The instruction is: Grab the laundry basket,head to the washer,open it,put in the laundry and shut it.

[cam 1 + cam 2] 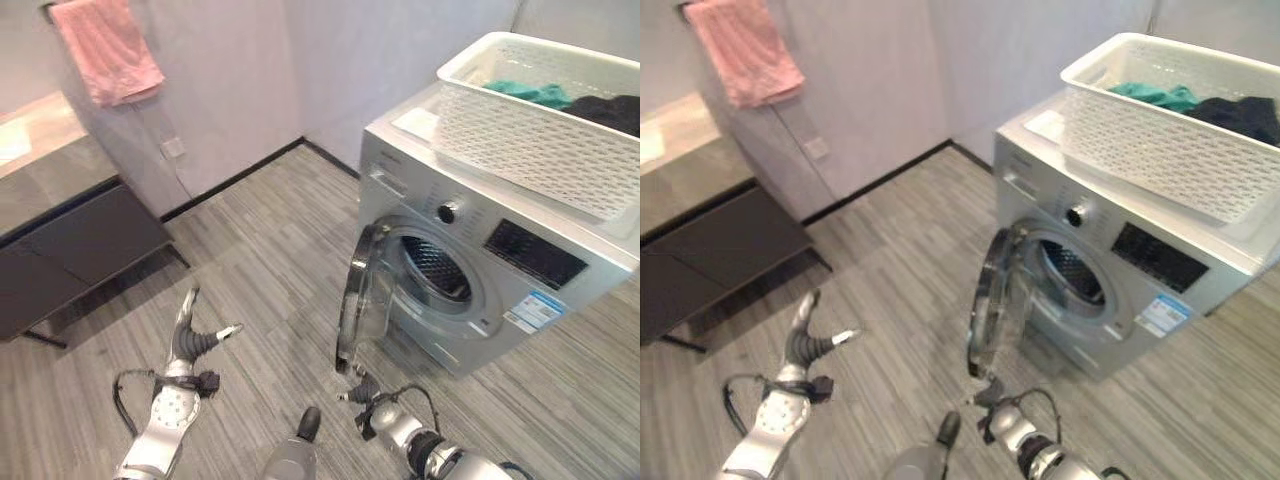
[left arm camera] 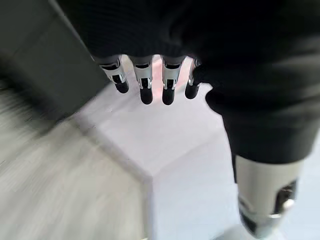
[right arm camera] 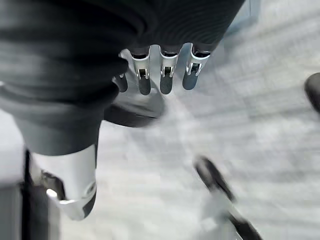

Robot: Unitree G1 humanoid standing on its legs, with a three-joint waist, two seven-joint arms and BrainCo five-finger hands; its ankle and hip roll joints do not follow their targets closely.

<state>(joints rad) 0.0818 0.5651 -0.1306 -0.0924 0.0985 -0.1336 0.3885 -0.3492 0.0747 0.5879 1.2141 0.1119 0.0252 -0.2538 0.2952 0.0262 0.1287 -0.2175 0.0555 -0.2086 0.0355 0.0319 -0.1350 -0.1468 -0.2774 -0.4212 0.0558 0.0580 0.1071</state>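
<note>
A silver front-loading washer (image 1: 520, 290) stands at the right with its round door (image 1: 358, 290) swung open towards me, so the dark drum (image 1: 435, 268) shows. On top of it sits the white perforated laundry basket (image 1: 530, 140), holding a teal cloth (image 1: 530, 93) and dark clothes (image 1: 610, 110). My right hand (image 1: 367, 396) hangs low, just below the door's bottom edge, with its fingers (image 3: 165, 75) straight and holding nothing. My left hand (image 1: 190, 338) is out over the floor at the lower left, its fingers (image 2: 145, 85) extended and its thumb spread, also empty.
A dark low cabinet (image 1: 70, 250) with a pale countertop stands along the left wall. Above it a pink towel (image 1: 105, 50) hangs on the wall. Grey plank floor (image 1: 270, 250) stretches between the cabinet and the washer.
</note>
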